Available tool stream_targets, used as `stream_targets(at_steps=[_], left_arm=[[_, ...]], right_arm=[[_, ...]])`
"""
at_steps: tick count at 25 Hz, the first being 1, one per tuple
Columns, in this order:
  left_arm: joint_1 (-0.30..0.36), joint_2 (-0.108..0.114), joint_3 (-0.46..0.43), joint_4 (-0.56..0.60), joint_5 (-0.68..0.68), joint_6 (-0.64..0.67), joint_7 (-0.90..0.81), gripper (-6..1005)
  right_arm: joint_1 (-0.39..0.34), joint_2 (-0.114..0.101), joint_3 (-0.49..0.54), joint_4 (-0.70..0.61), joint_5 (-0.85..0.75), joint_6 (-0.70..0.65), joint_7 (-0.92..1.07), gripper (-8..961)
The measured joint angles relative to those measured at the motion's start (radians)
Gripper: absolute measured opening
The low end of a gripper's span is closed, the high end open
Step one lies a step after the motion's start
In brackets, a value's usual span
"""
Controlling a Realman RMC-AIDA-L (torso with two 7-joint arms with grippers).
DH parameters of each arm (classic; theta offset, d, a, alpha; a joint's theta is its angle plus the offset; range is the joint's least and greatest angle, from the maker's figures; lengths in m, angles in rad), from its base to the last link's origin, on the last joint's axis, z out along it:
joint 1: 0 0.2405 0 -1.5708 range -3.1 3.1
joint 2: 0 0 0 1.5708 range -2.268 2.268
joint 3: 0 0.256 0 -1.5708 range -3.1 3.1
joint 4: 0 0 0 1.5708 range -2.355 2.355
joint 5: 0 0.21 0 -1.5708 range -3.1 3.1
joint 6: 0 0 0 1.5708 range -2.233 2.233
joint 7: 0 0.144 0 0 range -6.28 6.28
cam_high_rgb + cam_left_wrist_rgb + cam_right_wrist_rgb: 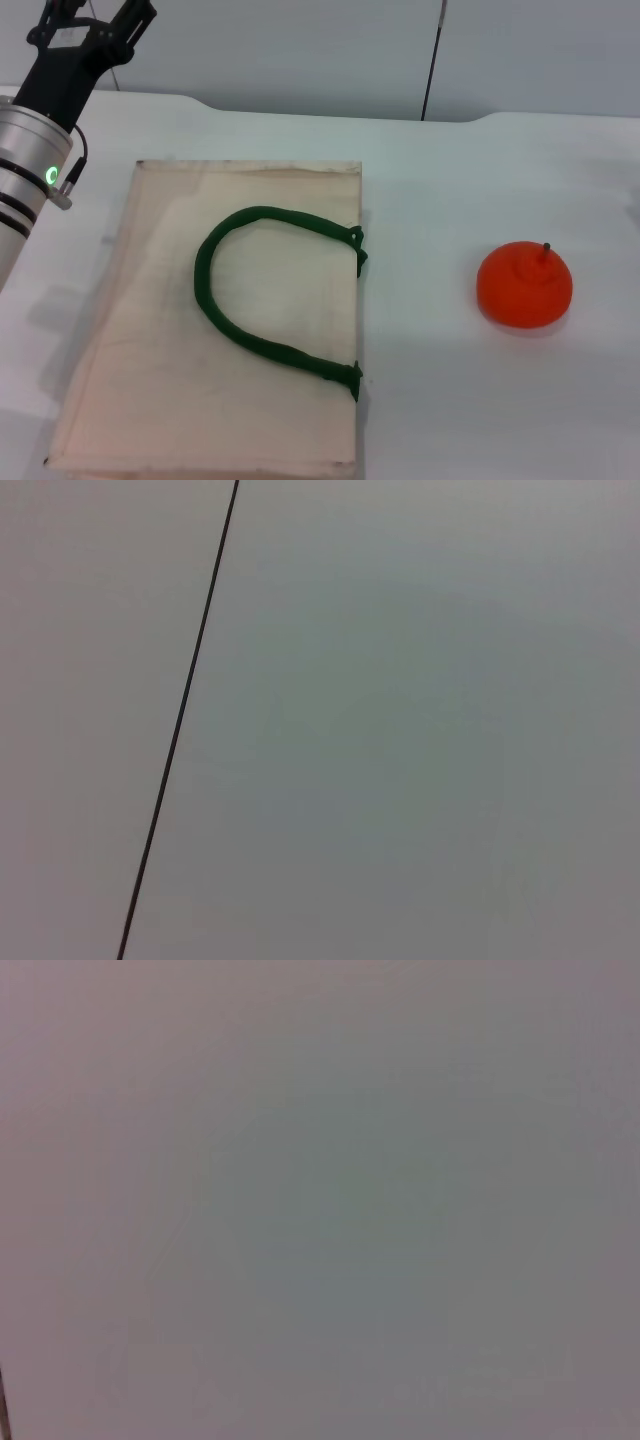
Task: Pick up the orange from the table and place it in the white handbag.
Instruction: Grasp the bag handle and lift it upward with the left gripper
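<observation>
Resting on the table [560, 400], the orange [524, 284] lies well apart from the left tool [95, 25].

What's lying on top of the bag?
Only its green handle, looped across the bag. The orange sits apart on the table. The bag's inside is hidden.

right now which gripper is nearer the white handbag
Left. The left gripper is raised beyond the white handbag's far left corner. The right gripper is out of view, so its distance cannot be judged.
</observation>
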Motion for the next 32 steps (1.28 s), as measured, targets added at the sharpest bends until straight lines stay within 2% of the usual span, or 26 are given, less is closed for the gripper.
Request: stream_targets(at_steps=[12,16,18,21,25,26,27,32], left_arm=[[0.000,0.000,-0.001,0.001,-0.009,0.000,-0.001,863],[-0.005,0.002,0.005,-0.009,0.013,-0.002,-0.081,859],[-0.015,0.008,0.008,-0.036,0.065,-0.003,-0.179,856],[-0.053,0.026,0.009,-0.134,0.225,0.007,-0.424,853],[-0.125,0.066,0.009,-0.321,0.467,0.062,-0.814,848],[-0.134,0.072,0.009,-0.348,0.494,0.072,-0.858,847],[-0.155,0.083,0.009,-0.419,0.576,0.114,-0.977,846],[-0.224,0.110,0.011,-0.644,0.836,0.311,-1.237,840]], right_arm=[[0.000,0.000,0.000,0.000,0.000,0.006,0.011,891],[0.001,0.000,0.000,0.000,0.000,0.001,0.012,891],[-0.001,0.000,0.000,-0.002,0.000,0.000,0.012,891],[-0.008,-0.001,0.000,-0.007,0.000,0.000,0.012,890],[-0.009,-0.003,0.001,-0.008,0.000,-0.001,0.014,890],[-0.008,-0.003,0.001,-0.007,0.000,-0.001,0.014,890],[-0.006,-0.003,0.001,-0.006,0.000,-0.001,0.014,890],[-0.009,-0.004,0.002,-0.007,0.000,-0.001,0.014,889]])
